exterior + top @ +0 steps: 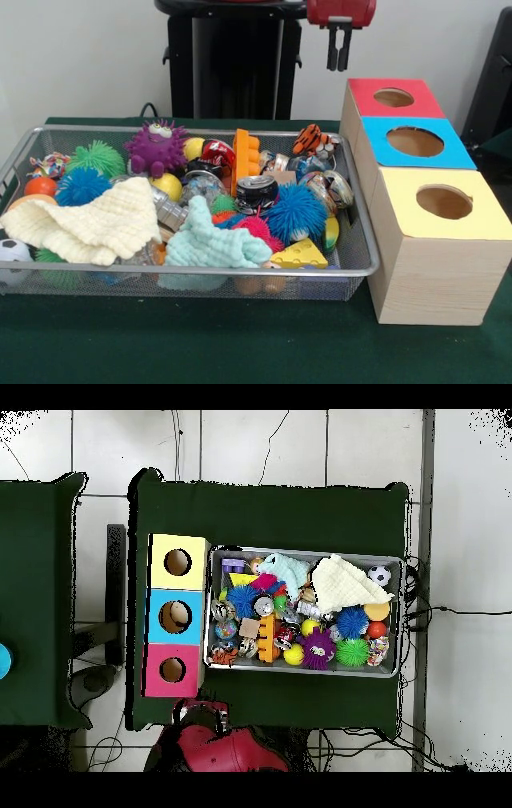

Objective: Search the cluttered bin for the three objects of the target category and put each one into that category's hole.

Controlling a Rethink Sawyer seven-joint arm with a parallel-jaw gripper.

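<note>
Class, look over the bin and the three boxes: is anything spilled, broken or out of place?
Nothing stands out. The toys and cloths are jumbled but all inside the bin; the boxes sit lined up beside it.

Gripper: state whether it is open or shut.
Shut and empty: in the front view the gripper hangs above the table, fingers nearly together, nothing between them.

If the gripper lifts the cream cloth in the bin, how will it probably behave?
The cream cloth lies draped and folded over other toys, so it is likely floppy and will hang down when lifted. It looks knitted and thin, so probably light. It covers neighbours, so lifting it may drag or shift them.
</note>
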